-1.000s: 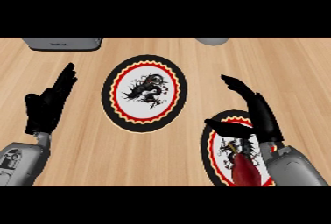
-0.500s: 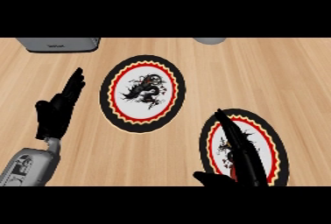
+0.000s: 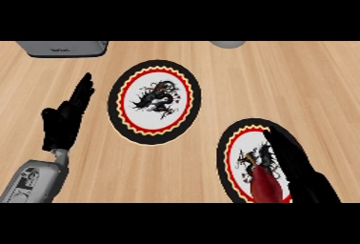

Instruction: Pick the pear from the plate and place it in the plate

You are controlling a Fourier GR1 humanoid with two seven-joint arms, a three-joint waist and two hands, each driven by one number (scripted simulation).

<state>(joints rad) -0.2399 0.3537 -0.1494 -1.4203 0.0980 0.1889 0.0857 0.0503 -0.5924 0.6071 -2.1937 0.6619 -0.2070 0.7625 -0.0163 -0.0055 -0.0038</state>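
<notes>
The right hand is seen at the lower right with fingers held straight and holding nothing, laid over the right side of the near plate. A dark red pear is seen on that plate, just beside the hand, close to the view's lower edge. The far plate lies apart, with bare worktop between and around both. The left hand is held open and flat at the left. A grey appliance and a grey round object are cut by the top edge.
</notes>
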